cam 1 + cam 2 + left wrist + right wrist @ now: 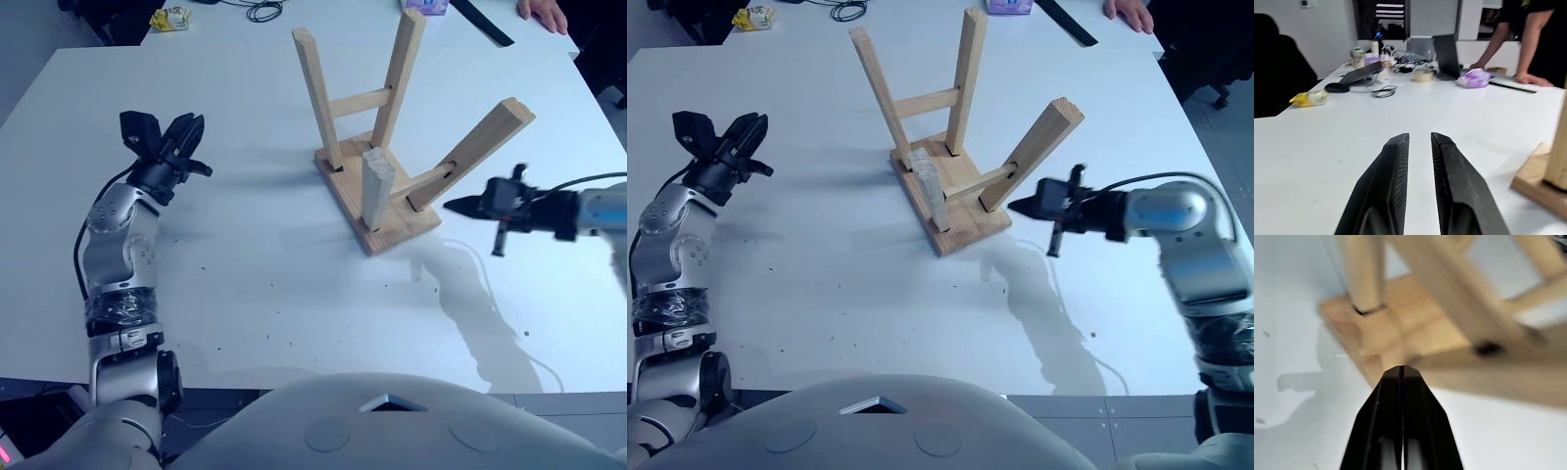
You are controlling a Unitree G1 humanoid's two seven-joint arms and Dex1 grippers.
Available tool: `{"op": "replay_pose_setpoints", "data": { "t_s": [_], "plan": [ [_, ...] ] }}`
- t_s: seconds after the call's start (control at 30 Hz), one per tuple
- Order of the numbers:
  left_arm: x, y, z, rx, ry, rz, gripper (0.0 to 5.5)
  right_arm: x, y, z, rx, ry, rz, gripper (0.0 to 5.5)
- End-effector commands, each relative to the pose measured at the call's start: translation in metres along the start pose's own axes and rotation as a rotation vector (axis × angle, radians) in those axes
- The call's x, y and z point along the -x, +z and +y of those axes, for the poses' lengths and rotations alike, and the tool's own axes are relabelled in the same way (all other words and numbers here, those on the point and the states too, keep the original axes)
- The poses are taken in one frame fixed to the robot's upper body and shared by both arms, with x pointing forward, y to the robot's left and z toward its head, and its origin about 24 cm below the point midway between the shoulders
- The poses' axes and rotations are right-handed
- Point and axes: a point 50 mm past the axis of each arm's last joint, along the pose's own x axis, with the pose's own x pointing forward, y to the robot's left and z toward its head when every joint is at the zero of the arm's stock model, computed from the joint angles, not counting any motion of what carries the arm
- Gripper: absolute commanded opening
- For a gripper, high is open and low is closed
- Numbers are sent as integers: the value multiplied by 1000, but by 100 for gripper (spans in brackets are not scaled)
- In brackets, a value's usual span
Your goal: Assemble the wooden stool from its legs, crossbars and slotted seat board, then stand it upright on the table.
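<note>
The right gripper (1402, 368) has its two black fingers pressed together with nothing between them. It hangs well above the table (245, 284), its tip pointing at the near right corner of the seat board (345, 186) and close to it, but not touching as far as the head views show.

The stool (382, 166) stands upside down towards the far middle of the table, with the seat board flat on the surface and the legs pointing up. The two far legs (318, 98) are upright and joined by a crossbar (361, 102). A near leg (377, 186) is also upright. The fourth leg (475, 152) leans well out to the right, tied to the near leg by a second crossbar (421, 181). Its foot may sit in its slot, but the blurred wrist view does not settle that.

The left gripper (1420, 138) is well apart from the stool, over the left side of the table. Its fingers stand slightly apart with a narrow gap, holding nothing.
</note>
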Motion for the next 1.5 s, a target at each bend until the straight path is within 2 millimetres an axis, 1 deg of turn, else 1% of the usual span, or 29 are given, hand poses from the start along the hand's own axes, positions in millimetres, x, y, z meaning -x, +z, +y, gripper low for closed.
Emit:
{"op": "replay_pose_setpoints", "data": {
  "t_s": [0.03,0.07,0.13,0.2,0.3,0.4,0.43,0.5,0.6,0.67,0.73,0.77,0.83,0.9,0.93,1.0,1.07,1.13,1.17,1.27,1.33,1.43,1.5],
  "plan": [
    [0,4,-5,6,-20,-16,84,-33,5,13,-63,-76,-35,0],
    [0,2,-5,9,-18,-10,84,-40,3,16,-90,-117,-25,0],
    [1,-2,-5,19,-19,0,84,-51,-2,28,-144,-171,-10,0],
    [4,-4,-6,26,-23,8,84,-56,-4,41,-196,-200,-6,0],
    [12,-7,-4,35,-2,21,84,-64,-1,52,-237,-216,-12,0],
    [12,-7,-4,52,12,14,84,-82,-1,59,-275,-261,-11,0],
    [10,-7,-5,57,10,11,84,-86,-1,60,-286,-291,-9,0],
    [8,-7,-7,67,9,5,84,-88,3,57,-306,-355,-24,0],
    [10,-7,-8,74,7,6,84,-79,7,52,-294,-401,-29,0],
    [14,-8,-7,77,10,9,84,-70,11,48,-279,-394,-36,0],
    [18,-8,-7,79,20,9,84,-69,13,44,-235,-368,-24,0],
    [18,-8,-6,79,23,10,84,-71,12,42,-216,-363,-10,0],
    [17,-9,-7,80,27,8,84,-85,4,42,-145,-352,47,0],
    [15,-9,-9,82,25,0,84,-100,-8,48,-96,-335,106,0],
    [13,-8,-10,82,20,-5,84,-104,-11,50,-75,-333,126,0],
    [13,-8,-11,86,15,-14,84,-108,-11,50,-61,-349,131,0],
    [16,-8,-11,88,19,-16,84,-107,-9,45,-28,-363,136,0],
    [18,-9,-9,87,29,-16,84,-104,-6,44,41,-327,141,0],
    [19,-8,-9,88,32,-19,84,-101,-4,45,90,-275,138,0],
    [20,-6,-8,89,36,-33,84,-90,3,53,220,-61,111,0],
    [22,-6,-7,88,45,-35,84,-84,4,57,274,65,96,0],
    [22,-6,-8,87,50,-42,84,-74,-7,56,338,188,127,0],
    [24,-7,-9,87,52,-44,84,-62,-16,51,363,243,163,0]
  ]
}}
